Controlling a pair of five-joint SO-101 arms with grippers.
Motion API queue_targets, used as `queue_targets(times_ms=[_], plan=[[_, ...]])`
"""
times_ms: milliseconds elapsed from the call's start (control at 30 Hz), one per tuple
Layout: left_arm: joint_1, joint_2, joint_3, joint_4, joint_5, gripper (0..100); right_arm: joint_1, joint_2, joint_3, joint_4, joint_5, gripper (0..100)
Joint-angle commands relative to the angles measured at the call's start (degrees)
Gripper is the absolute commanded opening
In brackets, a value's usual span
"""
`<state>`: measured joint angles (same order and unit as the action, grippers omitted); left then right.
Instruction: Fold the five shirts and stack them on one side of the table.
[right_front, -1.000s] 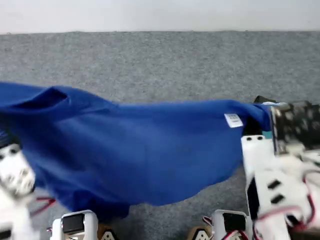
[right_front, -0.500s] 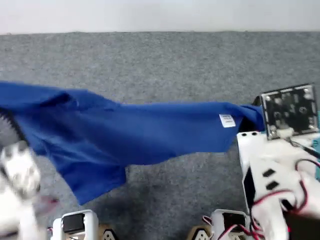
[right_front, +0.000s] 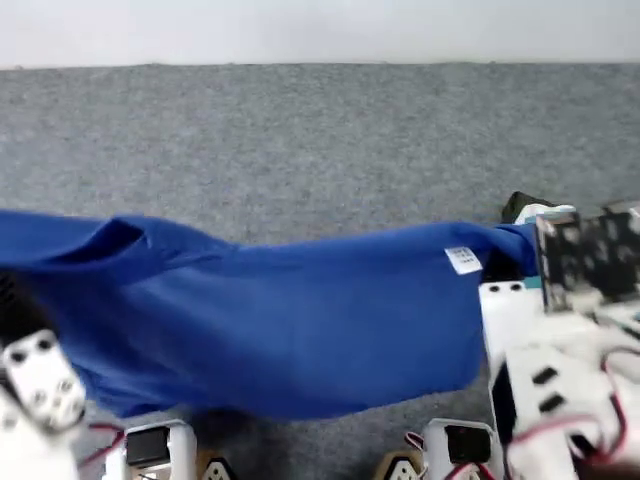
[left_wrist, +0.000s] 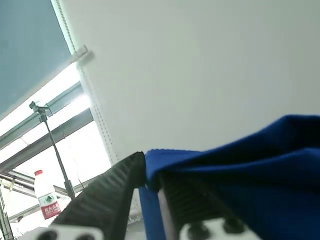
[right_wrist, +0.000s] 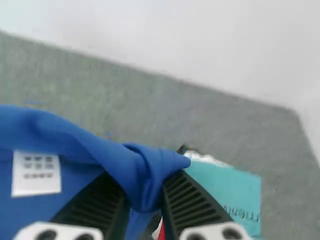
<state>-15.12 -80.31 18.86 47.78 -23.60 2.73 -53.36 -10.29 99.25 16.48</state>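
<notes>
The shirt (right_front: 280, 330) is hanging stretched out as one broad blue sheet over the grey bench (right_front: 320, 130), with each end pinched by a gripper. Its upper edge is running almost straight from end to end and its lower edge is sagging. Whether that lower edge is touching the bench cannot be told. A white label (right_front: 463, 260) is showing on the shirt close to its right-held end.

The right gripper (right_wrist: 140, 180) is clamping a bunched corner of the shirt, with its black ridged jaws drawn narrow and the cloth folding over between them. The left gripper (left_wrist: 152, 167) is gripping the shirt's opposite edge, its jaws closed tight on a thin fold of blue cloth.

Just past the shirt's right-held corner, a teal item (right_wrist: 225, 192) is lying flat on the bench, partly behind the jaws. The right arm (right_front: 530, 380), white with red wires, is standing at the label end of the shirt and carrying a circuit board (right_front: 590, 260) just beside that corner. The left arm (right_front: 40, 375) is standing at the shirt's other end. Below the shirt's sagging edge, a white arm base (right_front: 150, 445) and a second base (right_front: 460, 440) are sitting well apart from each other.

Beyond the shirt's left-held edge, a bottle (left_wrist: 46, 197) is standing by a bright window (left_wrist: 75, 130), under a pale wall (left_wrist: 200, 75).
</notes>
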Motion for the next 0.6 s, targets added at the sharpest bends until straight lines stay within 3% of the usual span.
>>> queue_targets(times_ms=[0, 367, 567], plan=[[0.1, -0.1, 6.8, -4.7, -0.2, 1, 0.7, 1.1, 9.6, -5.4, -0.3, 0.9], [0.1, 0.0, 34.2, -37.1, -0.3, 1, -2.9, 1.1, 38.6, -39.2, -0.5, 0.9], [0.1, -0.1, 35.3, -44.5, -0.3, 1, -3.5, 1.1, 37.6, -45.8, -0.7, 0.9]])
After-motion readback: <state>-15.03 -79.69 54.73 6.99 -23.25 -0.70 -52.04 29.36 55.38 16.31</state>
